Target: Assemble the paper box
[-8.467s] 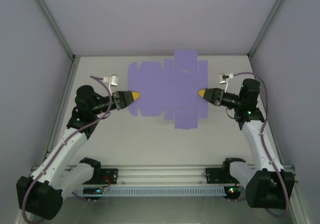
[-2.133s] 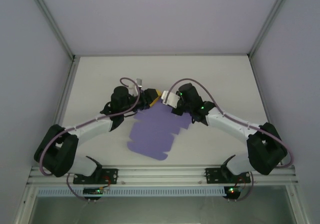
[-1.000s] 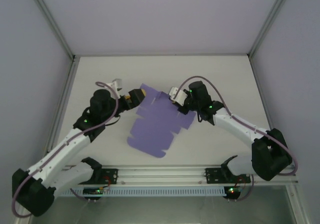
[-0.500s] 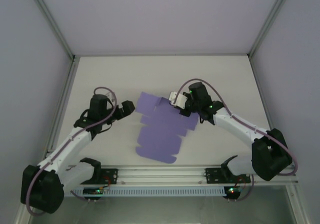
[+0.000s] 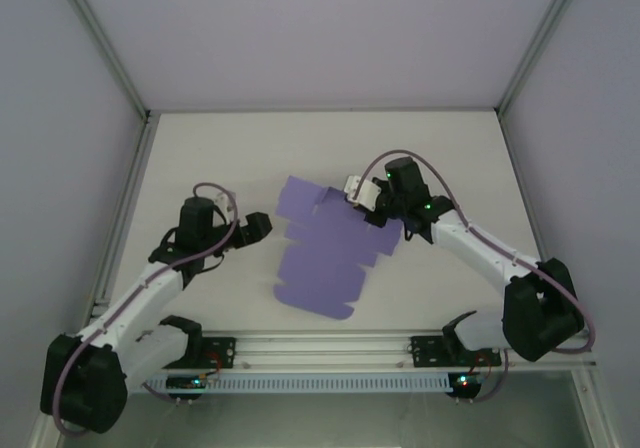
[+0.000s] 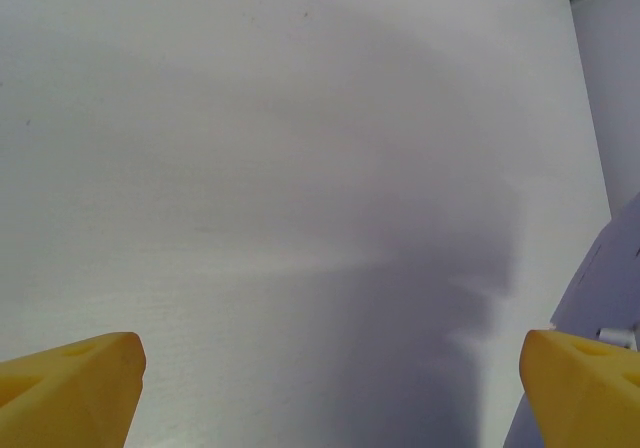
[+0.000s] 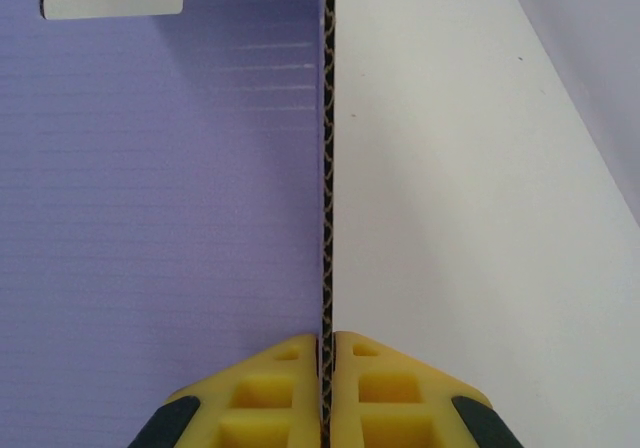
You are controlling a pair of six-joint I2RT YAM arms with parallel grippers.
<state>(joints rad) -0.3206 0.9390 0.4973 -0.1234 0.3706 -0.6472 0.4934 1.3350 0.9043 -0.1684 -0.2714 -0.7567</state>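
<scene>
Compared with the top view one second earlier, the left gripper (image 5: 256, 226) has drawn back from the far-left corner of the blank and now stands apart from its left edge. The blank itself has shifted slightly toward the right.

The lilac-purple die-cut paper box blank (image 5: 328, 258), a thin corrugated sheet with tabs and flaps, lies on the white table surface (image 5: 200, 148), skewed, with one corner pointing to the far left and its rounded flap toward the arm bases.

The right gripper (image 5: 384, 218) sits at the blank's far edge. In the right wrist view, its yellow fingers (image 7: 270, 388) are closed tight on that edge. The corrugated cut edge runs straight away from the right gripper (image 7: 326, 346), and the purple face of the blank (image 7: 150, 188) lies to its left. A narrow rectangular slot (image 7: 111, 5) is cut in that face at its far end.

In the left wrist view, the left gripper (image 6: 330, 353) has its yellow fingertips (image 6: 75, 383) spread wide, with bare table between them and nothing held. A strip of the blank (image 6: 612, 268) shows just past the right fingertip.
</scene>
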